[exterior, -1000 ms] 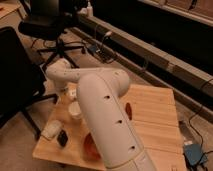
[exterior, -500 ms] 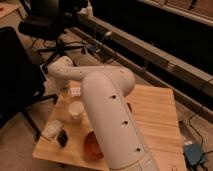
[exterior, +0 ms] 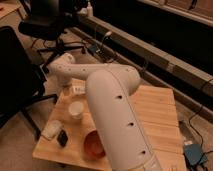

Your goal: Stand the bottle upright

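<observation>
Wood in a pale tone makes up the table (exterior: pixel 155 110), a low square top of boards standing on a beige floor (exterior: pixel 17 150). Across it we see the robot's big white arm (exterior: pixel 115 120), which rises from the near edge, bends and reaches out to the far left side.

The claw (exterior: pixel 76 90) hangs below the wrist over the far left part of the table. It is partly open, and much of it is hidden by the arm. Just in front of the claw, nearer to us, a white cup (exterior: pixel 76 110) stands upright.

Further toward us from the claw, close to the near left corner, the bottle (exterior: pixel 50 130) lies on its side on the wood, well apart from the claw. Right beside the bottle sits a small dark oblong thing (exterior: pixel 62 137). A reddish-orange bowl (exterior: pixel 91 145) rests nearer still, partly covered by the arm.

Behind the claw, beyond the table, a black office chair (exterior: pixel 47 22) stands on its wheeled base. A second dark chair (exterior: pixel 15 75) fills the left edge of the room. A long dark ledge (exterior: pixel 150 50) runs slantwise along the back, with cables (exterior: pixel 102 42) hanging by it. Far to the other side of the claw, a blue box (exterior: pixel 192 151) lies on the floor past the table's right edge.
</observation>
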Motion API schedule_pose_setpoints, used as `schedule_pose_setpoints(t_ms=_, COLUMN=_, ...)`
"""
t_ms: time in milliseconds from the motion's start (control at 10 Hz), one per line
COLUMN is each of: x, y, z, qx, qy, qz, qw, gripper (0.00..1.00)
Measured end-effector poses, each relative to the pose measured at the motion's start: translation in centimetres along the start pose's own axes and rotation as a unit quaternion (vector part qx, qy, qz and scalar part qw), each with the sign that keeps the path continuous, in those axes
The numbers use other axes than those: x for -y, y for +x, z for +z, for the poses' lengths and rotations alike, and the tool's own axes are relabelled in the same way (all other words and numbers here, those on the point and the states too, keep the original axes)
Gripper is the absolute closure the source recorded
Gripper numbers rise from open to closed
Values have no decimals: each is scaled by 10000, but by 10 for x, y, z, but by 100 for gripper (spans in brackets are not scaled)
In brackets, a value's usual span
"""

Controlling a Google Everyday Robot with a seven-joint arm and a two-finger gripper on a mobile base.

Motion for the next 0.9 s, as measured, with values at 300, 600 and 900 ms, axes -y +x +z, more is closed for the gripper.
schedule_pose_setpoints(t_ms=300, x=2, y=6, z=-12, qx=63, qy=77, qz=110, qw=9999, gripper=72)
schedule_pose_setpoints(t_ms=600, x=4, y=16, z=-26, qx=147, qy=189, qz=263, qw=9994, gripper=72)
schedule_pose_setpoints(t_ms=900, x=6, y=26, z=-40, qx=238, qy=306, qz=400, qw=9984, gripper=72)
